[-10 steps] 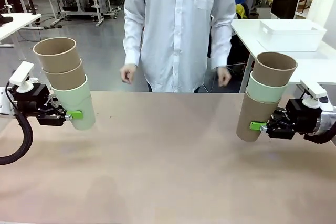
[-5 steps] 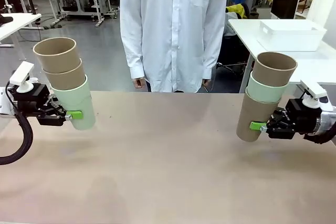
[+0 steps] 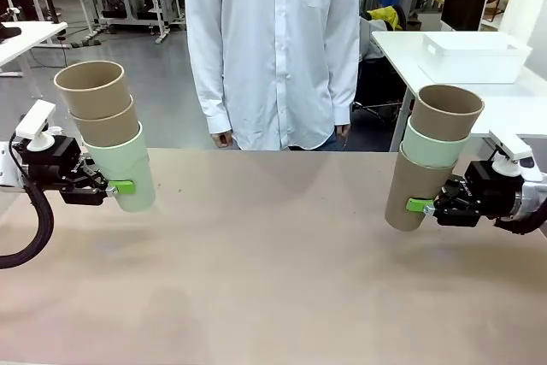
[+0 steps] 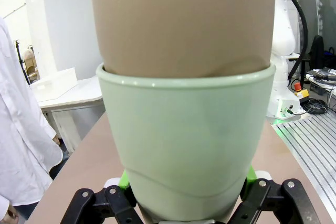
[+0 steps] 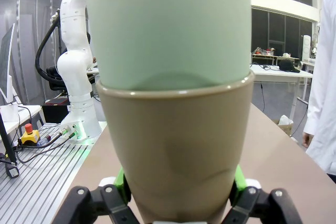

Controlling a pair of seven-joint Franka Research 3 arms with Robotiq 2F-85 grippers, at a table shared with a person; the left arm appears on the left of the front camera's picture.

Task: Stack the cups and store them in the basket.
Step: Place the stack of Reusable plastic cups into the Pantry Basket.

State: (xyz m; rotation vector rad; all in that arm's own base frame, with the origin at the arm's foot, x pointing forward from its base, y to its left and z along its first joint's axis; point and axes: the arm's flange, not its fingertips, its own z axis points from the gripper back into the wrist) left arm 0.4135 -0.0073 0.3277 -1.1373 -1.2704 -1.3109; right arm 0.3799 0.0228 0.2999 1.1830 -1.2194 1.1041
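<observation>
Tan worktop spans the near room, with lab benches and screens behind. A person in a white shirt stands at its far edge, arms hanging down. The white basket sits on a separate white table behind the right arm, well apart from both stacks.

Left stack: a mint cup lowest with two tan cups nested in it, leaning a little, over the worktop's left side. Right stack: tan lowest, mint in the middle, tan on top, leaning, over the right side.

Left tool comes in level from the side, clenched on the mint cup near its base. Right tool does likewise, grasping the lowest tan cup near its base. In both wrist views, green pads press either flank of the cup.
</observation>
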